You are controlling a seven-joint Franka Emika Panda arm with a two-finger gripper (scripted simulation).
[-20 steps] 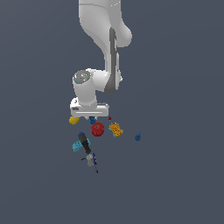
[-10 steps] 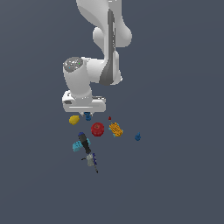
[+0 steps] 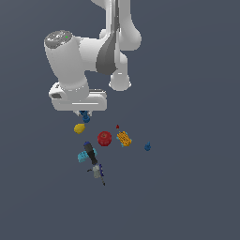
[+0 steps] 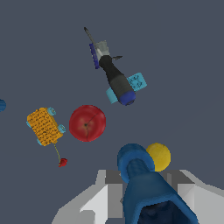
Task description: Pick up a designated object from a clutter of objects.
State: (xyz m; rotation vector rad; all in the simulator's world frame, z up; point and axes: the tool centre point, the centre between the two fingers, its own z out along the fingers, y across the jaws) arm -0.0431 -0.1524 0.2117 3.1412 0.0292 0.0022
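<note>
Gripper (image 3: 84,114) clamped on the dark-blue rod (image 4: 142,183), lifted off the floor. Fingers visible on both sides of it; rod's near end cropped in the wrist view.

This is no real room but a simulator's bare stage. The floor (image 3: 197,197) is one flat slate-grey surface with no walls, furniture, edges or horizon in either view. The arm (image 3: 89,56) is smooth, evenly shaded white and grey, like a rendered model. The few small things lying on the ground are plain-coloured toy-like shapes: a yellow lump (image 3: 79,128), a red ball (image 3: 104,138), an orange block (image 3: 123,138), a cyan block (image 3: 86,155) and a black-and-grey rod (image 3: 93,161). Shadows are faint; surfaces show no dirt or wear.
</note>
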